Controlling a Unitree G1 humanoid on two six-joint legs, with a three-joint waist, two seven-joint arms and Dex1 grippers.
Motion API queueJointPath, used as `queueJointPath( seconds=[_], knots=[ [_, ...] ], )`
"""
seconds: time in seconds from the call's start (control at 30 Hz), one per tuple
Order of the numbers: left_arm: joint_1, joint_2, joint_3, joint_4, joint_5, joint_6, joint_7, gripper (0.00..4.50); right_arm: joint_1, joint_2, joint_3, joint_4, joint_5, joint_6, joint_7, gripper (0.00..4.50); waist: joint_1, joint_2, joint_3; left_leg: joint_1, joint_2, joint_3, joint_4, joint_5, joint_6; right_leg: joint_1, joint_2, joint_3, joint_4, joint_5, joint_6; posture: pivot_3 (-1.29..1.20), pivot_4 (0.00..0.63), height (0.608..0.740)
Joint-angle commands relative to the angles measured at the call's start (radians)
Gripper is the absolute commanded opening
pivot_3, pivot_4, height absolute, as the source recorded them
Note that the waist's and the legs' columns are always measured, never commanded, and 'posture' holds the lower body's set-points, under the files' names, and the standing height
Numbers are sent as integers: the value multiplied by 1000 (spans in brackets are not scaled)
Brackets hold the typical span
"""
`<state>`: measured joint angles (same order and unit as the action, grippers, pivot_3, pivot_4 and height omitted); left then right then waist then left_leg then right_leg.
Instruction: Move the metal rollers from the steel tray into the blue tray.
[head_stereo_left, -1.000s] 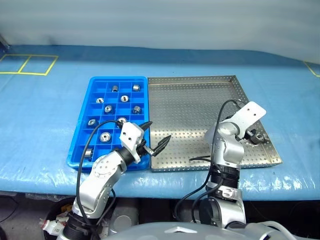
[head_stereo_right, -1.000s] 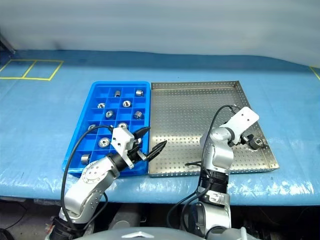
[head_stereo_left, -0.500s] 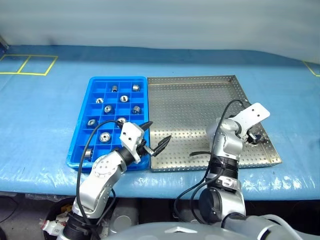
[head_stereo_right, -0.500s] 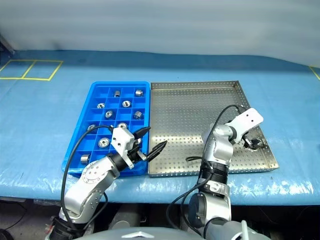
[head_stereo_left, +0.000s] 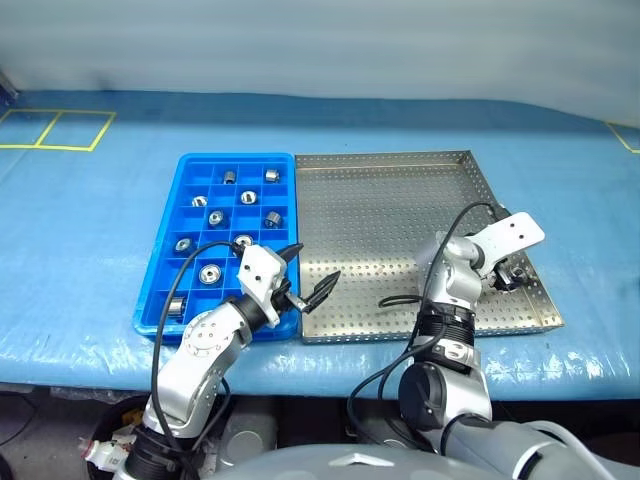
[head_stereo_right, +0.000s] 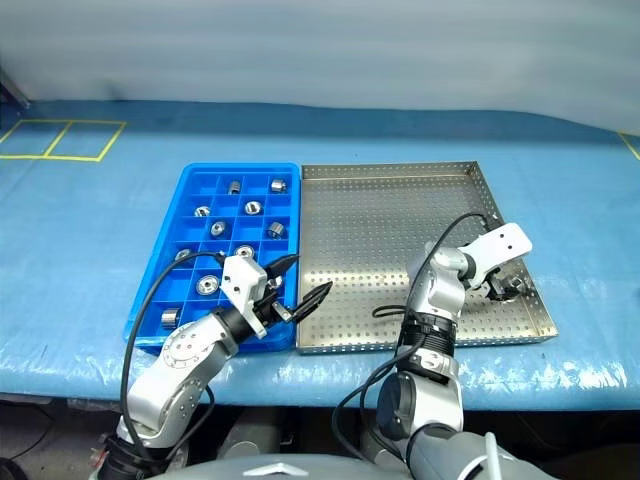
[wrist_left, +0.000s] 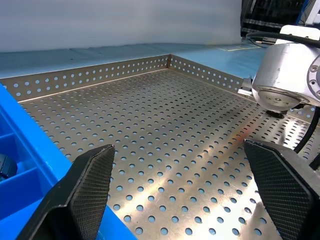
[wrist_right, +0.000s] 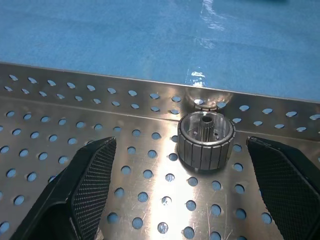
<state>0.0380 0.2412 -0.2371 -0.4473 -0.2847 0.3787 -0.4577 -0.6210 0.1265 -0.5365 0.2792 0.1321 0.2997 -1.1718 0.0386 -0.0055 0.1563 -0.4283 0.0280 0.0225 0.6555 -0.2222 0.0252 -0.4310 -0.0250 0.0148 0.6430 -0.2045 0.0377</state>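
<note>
The near right part of the steel tray (head_stereo_left: 400, 215) is covered by the right arm, and the right end effector (head_stereo_right: 505, 283) is largely concealed behind its white wrist plate in the head views. The rollers in the blue tray (head_stereo_left: 170, 215) are too small for flanges to be distinguished. The tray's near right compartments are hidden by the left end effector (head_stereo_left: 308, 272). The tabletop (head_stereo_left: 90, 220) is cut off at both sides.
</note>
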Motion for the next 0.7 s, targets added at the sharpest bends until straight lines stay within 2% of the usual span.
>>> queueJointPath(
  seconds=[0.03, 0.7],
  knots=[
    [-4, -1, 3, -23, 0, -20, -2, 4500, -35, -9, -20, 19, 3, -33, -17, 4373, 0, 0, 0, 0, 0, 0, 0, 0, 0, 0, 0, 0, 0, 0, 0, 220, 150, 740],
    [1, -3, 4, -31, 5, -17, 11, 4500, -93, -110, -105, 230, 22, -144, -51, 4373, 1, 0, 0, 0, 0, 0, 0, 0, 0, 0, 0, 0, 0, 0, 0, 249, 150, 740]
  ],
)
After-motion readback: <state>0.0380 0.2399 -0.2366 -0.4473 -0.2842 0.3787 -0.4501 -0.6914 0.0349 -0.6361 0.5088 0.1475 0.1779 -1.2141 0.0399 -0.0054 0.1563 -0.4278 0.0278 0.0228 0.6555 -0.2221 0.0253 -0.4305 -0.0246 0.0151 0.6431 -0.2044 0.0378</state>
